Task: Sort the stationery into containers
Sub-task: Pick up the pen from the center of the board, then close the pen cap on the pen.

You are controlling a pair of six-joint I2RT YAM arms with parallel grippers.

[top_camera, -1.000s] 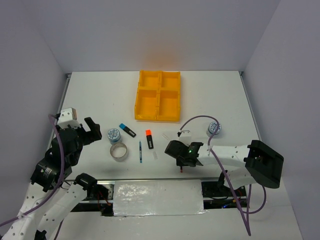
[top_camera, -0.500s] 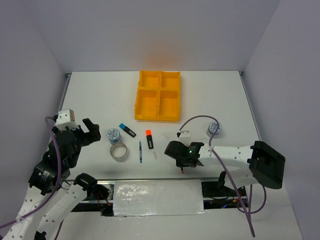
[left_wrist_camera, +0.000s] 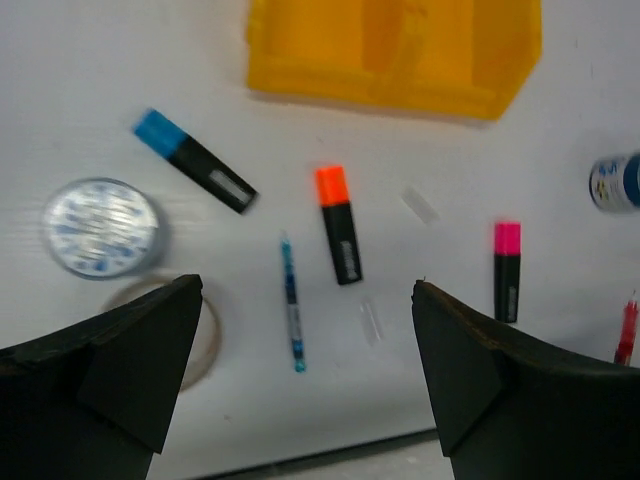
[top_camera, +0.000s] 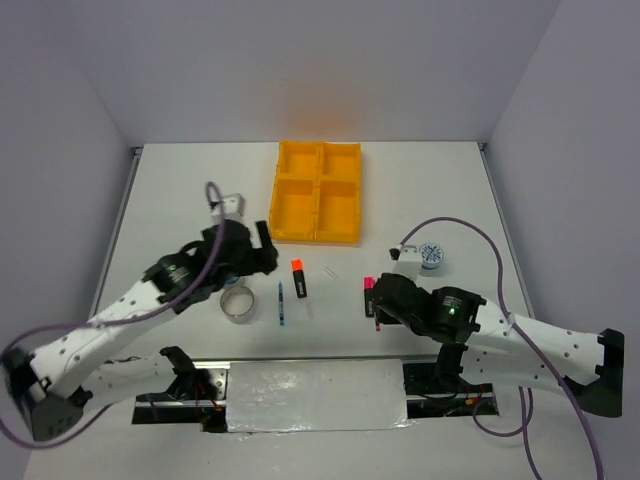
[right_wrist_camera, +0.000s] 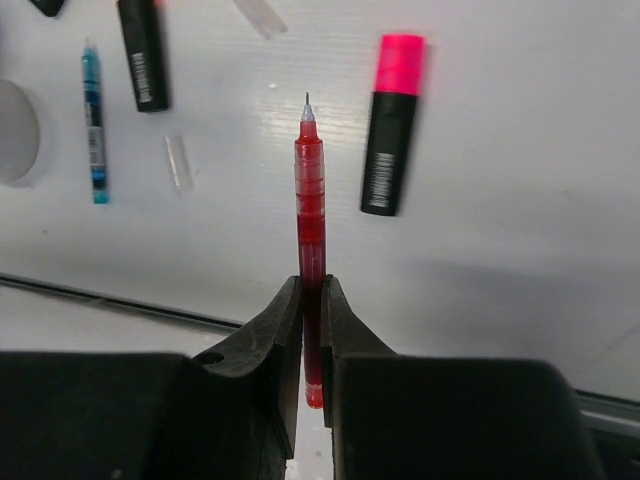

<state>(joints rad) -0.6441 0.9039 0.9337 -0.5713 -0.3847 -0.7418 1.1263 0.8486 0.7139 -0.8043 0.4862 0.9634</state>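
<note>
My right gripper (right_wrist_camera: 310, 285) is shut on the dark red pen (right_wrist_camera: 312, 200), whose tip points away; the gripper sits right of centre in the top view (top_camera: 376, 300). The pink highlighter (right_wrist_camera: 390, 125) lies just beside the pen. My left gripper (left_wrist_camera: 305, 290) hangs open high over the teal pen (left_wrist_camera: 291, 318), the orange highlighter (left_wrist_camera: 338, 223), the blue highlighter (left_wrist_camera: 195, 173), a blue-white roll (left_wrist_camera: 103, 227) and the grey tape ring (top_camera: 237, 303). A second roll (top_camera: 431, 256) lies to the right. The yellow tray (top_camera: 317, 190) stands behind them.
Two small clear caps (left_wrist_camera: 420, 205) (left_wrist_camera: 371, 322) lie on the white table among the pens. The table's near edge (right_wrist_camera: 120, 300) runs just under the right gripper. White walls close in the table on three sides.
My left arm swung from the left edge in over the stationery, gripper still open. My right gripper closed on the red pen and rose, baring the pink highlighter.
</note>
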